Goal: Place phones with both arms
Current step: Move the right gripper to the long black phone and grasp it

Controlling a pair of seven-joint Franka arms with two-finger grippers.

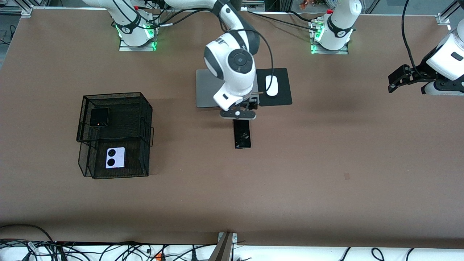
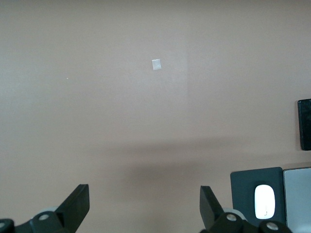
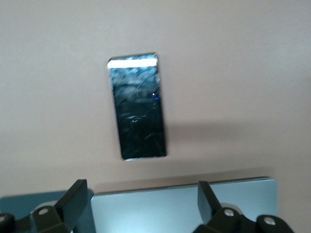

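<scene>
Lilac-white phone (image 1: 115, 157) lies nearest the front camera, flat in the lower tier of the black mesh basket (image 1: 84, 156); noted first, then working out from my pincers. My right gripper (image 1: 239, 114) hangs released, fingers spread wide and grasping nothing, over the table at the laptop's near edge. It sits just above the end of the long black slab phone (image 1: 242, 133), which lies flat on the bare table with its long axis pointing toward the front camera. I judge the spread fingers are set to straddle its narrow width. Grey laptop (image 1: 206, 87) lies directly under my right wrist, with the white mouse (image 1: 271, 85) on its black pad (image 1: 282, 98) beside it, toward the left arm's end; both are not mine to move. Small black phone (image 1: 99, 117) rests on the basket's upper tier, so two of three look placed and the slab is the one left. My left gripper (image 1: 398, 79) waits, released and empty, over bare table at the left arm's end, well apart from everything.
</scene>
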